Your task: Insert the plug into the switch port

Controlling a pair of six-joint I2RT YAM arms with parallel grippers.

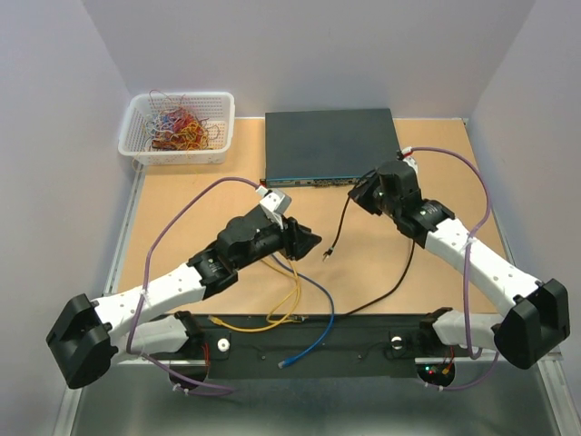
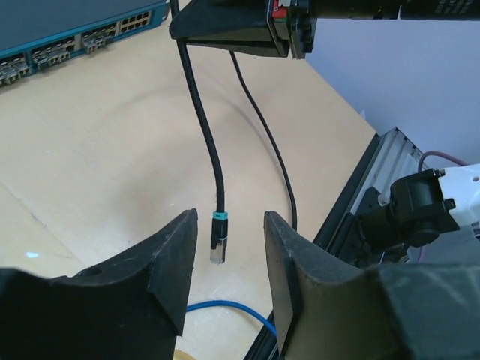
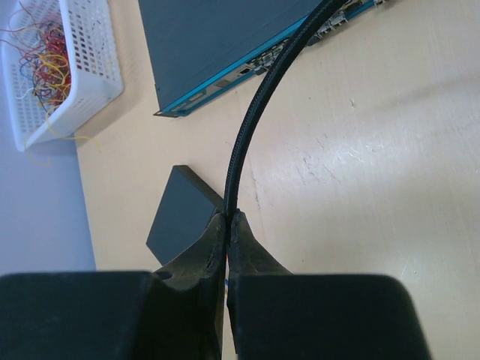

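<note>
Nearest to us, the two arms are bolted to one black base plate (image 1: pixel 363 350) at the near edge of the bench (image 1: pixel 168 186). We count three loose cables. Two of them, one blue cable (image 2: pixel 225 304) and one yellow cable (image 1: pixel 295 292), run from under the left arm's front end back toward that plate.

Further in, the left gripper (image 1: pixel 313 243) sits high over the bench. Its two fingers (image 2: pixel 172 255) stand moderately apart and hold nothing. In the left wrist view the single plug (image 2: pixel 217 241) shows through that gap, hanging tip down. It touches neither finger and, from above, lies just past the fingertips.

Up and to the right, the right gripper (image 3: pixel 227 217) is pinched tight on the third cable, the black cable (image 3: pixel 234 172). Two strands drop from it. The short one ends in the plug, and the long one trails down to the bench and back toward the base plate. Just past this gripper's fingers, its wrist view shows one flat dark slab (image 3: pixel 180 217). We cannot tell whether it is a box or part of the left gripper, and no sockets show on it.

Farthest away lies one dark rack switch (image 1: pixel 331 141), its teal-edged front with rows of sockets facing the arms. One white basket (image 1: pixel 177 156) of tangled coloured wires stands in the far left corner, near the switch but apart from it.
</note>
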